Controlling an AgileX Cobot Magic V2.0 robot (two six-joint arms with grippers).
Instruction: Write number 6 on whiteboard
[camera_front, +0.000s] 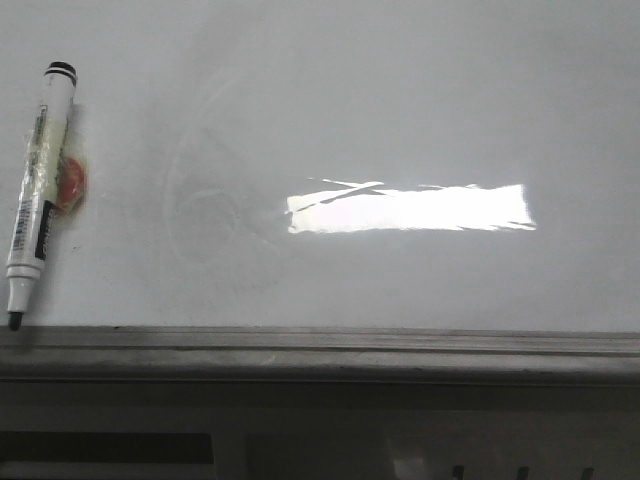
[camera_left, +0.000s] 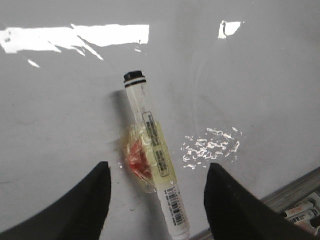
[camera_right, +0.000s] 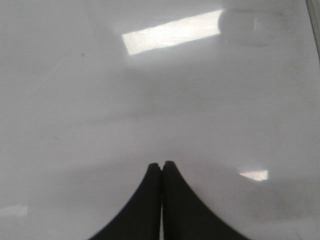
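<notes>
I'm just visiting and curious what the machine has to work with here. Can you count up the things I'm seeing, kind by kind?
Whiteboard: 1, with faint erased smears and no fresh stroke
Marker: 1, uncapped, lying on the board at its left side with tape and a red bit stuck on
Robot grippers: 2, left gripper with fingers apart above the marker, right gripper with fingers together
Total: 4

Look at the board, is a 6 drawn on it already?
No, the whiteboard shows only faint grey smears and glare; the marker lies unused.
</notes>
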